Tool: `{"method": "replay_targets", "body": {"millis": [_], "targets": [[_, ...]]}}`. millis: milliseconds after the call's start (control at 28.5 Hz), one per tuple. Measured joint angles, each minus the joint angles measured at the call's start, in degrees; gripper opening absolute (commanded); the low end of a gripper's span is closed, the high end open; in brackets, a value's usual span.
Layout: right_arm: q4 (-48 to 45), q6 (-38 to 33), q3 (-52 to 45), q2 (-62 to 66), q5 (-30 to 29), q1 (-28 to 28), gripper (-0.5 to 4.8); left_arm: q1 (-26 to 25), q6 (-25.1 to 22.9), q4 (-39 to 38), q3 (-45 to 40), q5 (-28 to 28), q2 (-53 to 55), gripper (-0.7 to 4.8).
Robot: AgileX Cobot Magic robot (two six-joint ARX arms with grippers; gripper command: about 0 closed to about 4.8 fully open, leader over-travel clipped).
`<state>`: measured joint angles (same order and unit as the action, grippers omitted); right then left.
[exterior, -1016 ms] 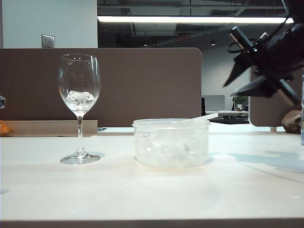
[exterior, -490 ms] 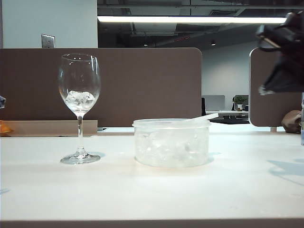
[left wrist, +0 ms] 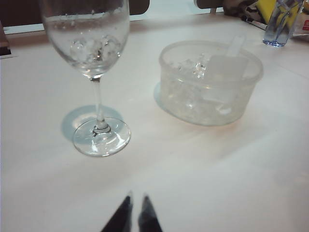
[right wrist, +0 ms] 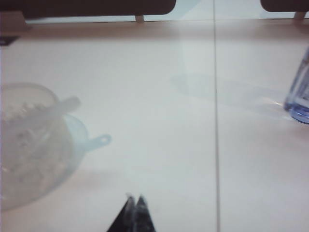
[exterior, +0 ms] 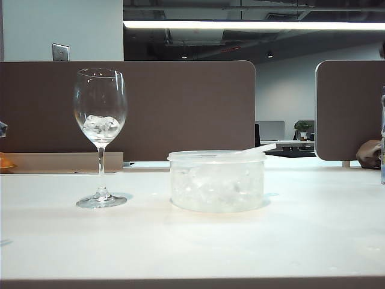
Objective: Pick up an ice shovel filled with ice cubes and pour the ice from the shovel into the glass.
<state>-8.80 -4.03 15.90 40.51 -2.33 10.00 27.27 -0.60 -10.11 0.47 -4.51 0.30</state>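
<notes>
Clear and stemmed, the glass [exterior: 100, 135] is standing upright on the white table [exterior: 192, 241], holding a few ice cubes [exterior: 101, 124] in its bowl. Well apart from it, a squat translucent tub [exterior: 217, 180] is sitting with more ice inside, and the ice shovel [left wrist: 228, 62] is lying in the tub, its thin handle sticking out over the rim. The left gripper [left wrist: 134, 212] is hovering over bare table just in front of the glass's foot, its fingertips nearly touching and gripping nothing. The right gripper [right wrist: 134, 210] is hanging beside the tub, pinched together and empty, with a blue-tinted bottle [right wrist: 300, 92] standing far off.
</notes>
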Motion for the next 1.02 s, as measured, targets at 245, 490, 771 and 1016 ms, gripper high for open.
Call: {"method": "replay_targets", "body": {"millis": [245, 490, 771, 1016], "targets": [[0.4, 1.2, -4.9, -4.4, 3.8, 0.0, -0.05, 0.0, 0.0, 0.0, 0.0, 0.0, 0.0, 0.29], [0.5, 1.2, -7.8, -9.2, 6.5, -0.9, -0.05, 0.0, 0.0, 0.0, 0.0, 0.0, 0.0, 0.29], [3.5, 0.9, -8.4, -15.4, 6.6, -6.2, -0.05, 0.0, 0.0, 0.0, 0.0, 0.0, 0.0, 0.29], [8.2, 0.3, -9.1, -19.5, 4.9, -6.2, -0.05, 0.0, 0.0, 0.0, 0.0, 0.0, 0.0, 0.29]]}}
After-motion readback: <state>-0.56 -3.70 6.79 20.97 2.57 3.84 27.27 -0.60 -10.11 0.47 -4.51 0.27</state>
